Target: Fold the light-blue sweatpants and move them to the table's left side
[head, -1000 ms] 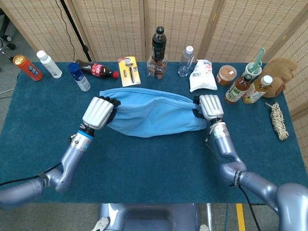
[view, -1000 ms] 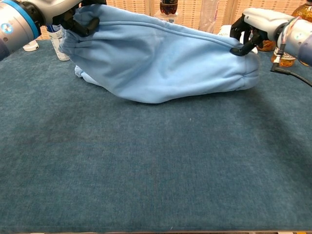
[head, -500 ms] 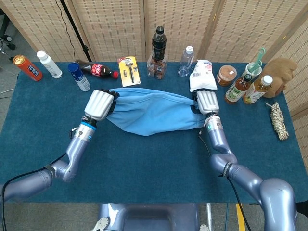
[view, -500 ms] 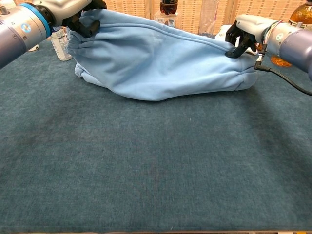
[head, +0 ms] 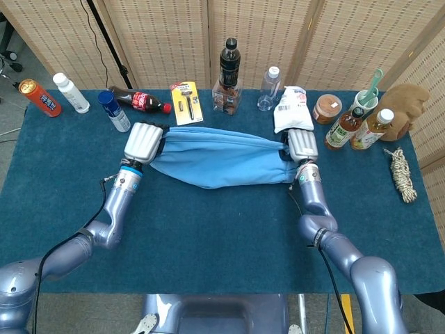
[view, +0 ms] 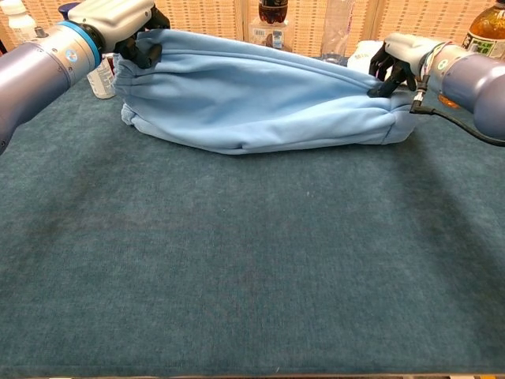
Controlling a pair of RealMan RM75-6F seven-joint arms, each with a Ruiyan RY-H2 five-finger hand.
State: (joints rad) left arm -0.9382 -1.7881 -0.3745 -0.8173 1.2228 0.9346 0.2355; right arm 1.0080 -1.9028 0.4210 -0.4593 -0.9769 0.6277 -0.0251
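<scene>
Left hand, white-backed with dark fingers, sits at the left end of the light-blue fleece sweatpants; knuckles up, fingers curled down and clamped on the gathered cloth edge. Right hand mirrors it at the right end, fingers closed on the upper hem. Both forearms reach in from the near edge of the dark teal cloth-covered table, elbows low.

The sweatpants lie as a long folded bundle across the table's middle, stretched between the two hands, lower edge resting on the cloth.

Hard to make out: from the head camera the fingertips are hidden under the hand backs, so the grip itself does not show there. How many layers the fold has cannot be told.

Chest camera shows what the head one misses: left hand fingers hooked into the bunched waistband, right hand fingers pinching the top seam. It cuts off most of the back row.

Head camera alone shows that row whole: lying red-labelled cola bottle, yellow carded razor pack, white plastic pouch, brown plush toy.
</scene>
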